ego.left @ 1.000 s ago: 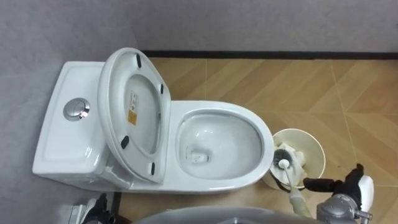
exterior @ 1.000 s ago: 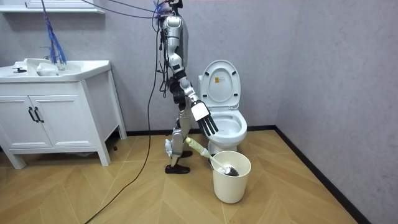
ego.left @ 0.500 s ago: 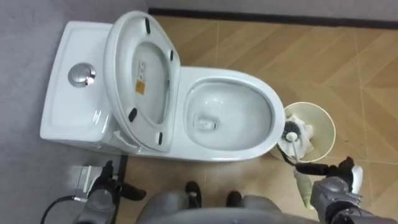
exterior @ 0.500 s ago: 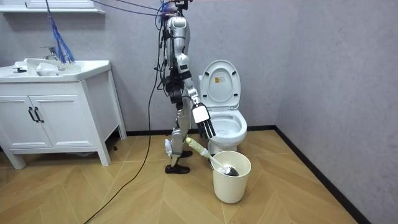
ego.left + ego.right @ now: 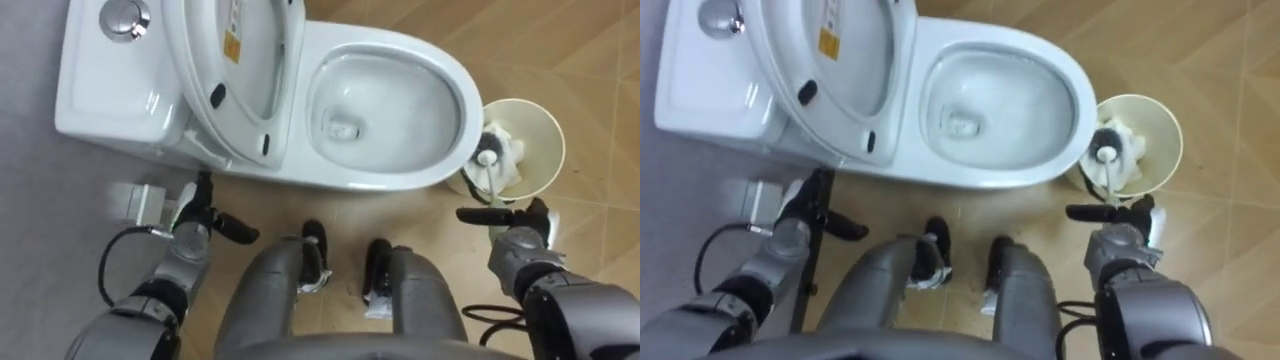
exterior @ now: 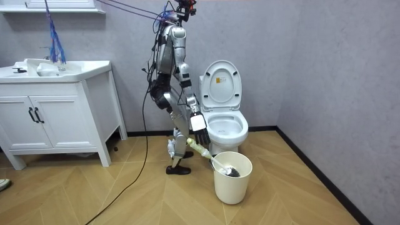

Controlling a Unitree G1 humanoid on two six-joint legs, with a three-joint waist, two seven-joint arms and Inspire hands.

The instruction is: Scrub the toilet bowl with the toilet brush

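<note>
Standing with its feet just beside the long edge of the toilet [image 5: 390,178], the robot leans over the bowl; the cistern [image 5: 110,80] backs onto the wall, and the wooden floor [image 6: 281,200] lies open from there to the side wall on the room view's right; the vanity cabinet [image 6: 56,119] stands well apart on the room view's left; the seat and lid [image 5: 240,100] are raised against the cistern, leaving the bowl's rim clear all round; the bucket [image 5: 548,128] sits on the floor just beside the bowl's front edge; the brush [image 5: 487,158] rests head-down inside it, its handle leaning out over the rim toward the robot; the right hand [image 5: 520,228] hangs just above the handle's upper end, fingers [image 5: 480,214] straight and holding nothing; the left hand [image 5: 195,215] hangs by the toilet's base on the cistern side, fingers straight and empty.
</note>
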